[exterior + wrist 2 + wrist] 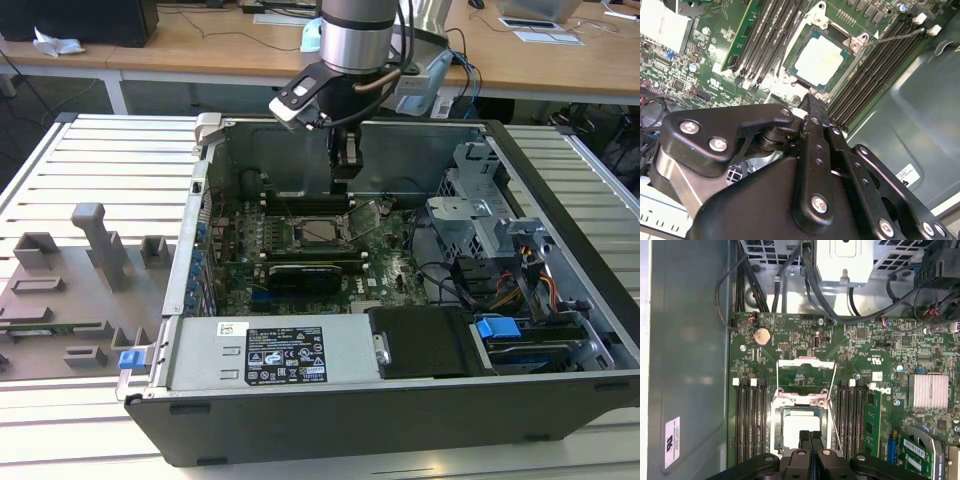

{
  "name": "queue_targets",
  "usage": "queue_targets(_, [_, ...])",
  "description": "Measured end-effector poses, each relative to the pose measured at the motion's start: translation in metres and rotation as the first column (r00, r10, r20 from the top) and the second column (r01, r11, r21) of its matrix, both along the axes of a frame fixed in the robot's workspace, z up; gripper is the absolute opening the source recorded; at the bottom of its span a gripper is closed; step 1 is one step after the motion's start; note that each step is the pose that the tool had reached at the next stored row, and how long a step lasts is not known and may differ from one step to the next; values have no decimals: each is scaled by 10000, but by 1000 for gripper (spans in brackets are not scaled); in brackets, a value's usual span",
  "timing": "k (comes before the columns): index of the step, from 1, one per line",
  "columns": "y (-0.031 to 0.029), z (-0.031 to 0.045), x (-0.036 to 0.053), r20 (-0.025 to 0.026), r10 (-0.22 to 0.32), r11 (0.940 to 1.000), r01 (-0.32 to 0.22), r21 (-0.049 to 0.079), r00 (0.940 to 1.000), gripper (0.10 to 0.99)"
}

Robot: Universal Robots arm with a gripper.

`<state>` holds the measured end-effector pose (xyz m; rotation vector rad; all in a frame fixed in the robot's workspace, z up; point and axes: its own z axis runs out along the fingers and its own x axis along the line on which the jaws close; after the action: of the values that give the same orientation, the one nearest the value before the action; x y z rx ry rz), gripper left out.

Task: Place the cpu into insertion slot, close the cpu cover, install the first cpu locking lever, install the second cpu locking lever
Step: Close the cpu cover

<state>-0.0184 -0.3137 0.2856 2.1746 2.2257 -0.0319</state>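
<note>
Exterior view: an open computer case (400, 410) lies on a slatted table (100, 160), with the arm's gripper (345, 160) hanging inside it above the motherboard (395, 270). The cpu (318, 232) is seated in the insertion slot; in both wrist views its silver-grey top (819, 60) (790, 427) lies flat within the socket's metal border (774, 432). The cpu cover (805, 361) is not closed: in the first wrist view it stands swung back on the side of the socket toward the coin cell (761, 336), with green board visible through its window. A thin wire locking lever (834, 427) (895, 35) is raised and unlatched, beside the memory slots (747, 420). The gripper (810, 436) (812, 102) hovers over the near edge of the cpu, its jaws pressed together with nothing between them.
</note>
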Motion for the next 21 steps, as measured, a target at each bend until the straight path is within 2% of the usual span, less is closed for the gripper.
queue_targets(10, [37, 0, 132, -3, -1, 10000, 1, -1, 10000, 106])
queue_targets(21, [38, -6, 184, -6, 1, 10000, -1, 0, 10000, 106])
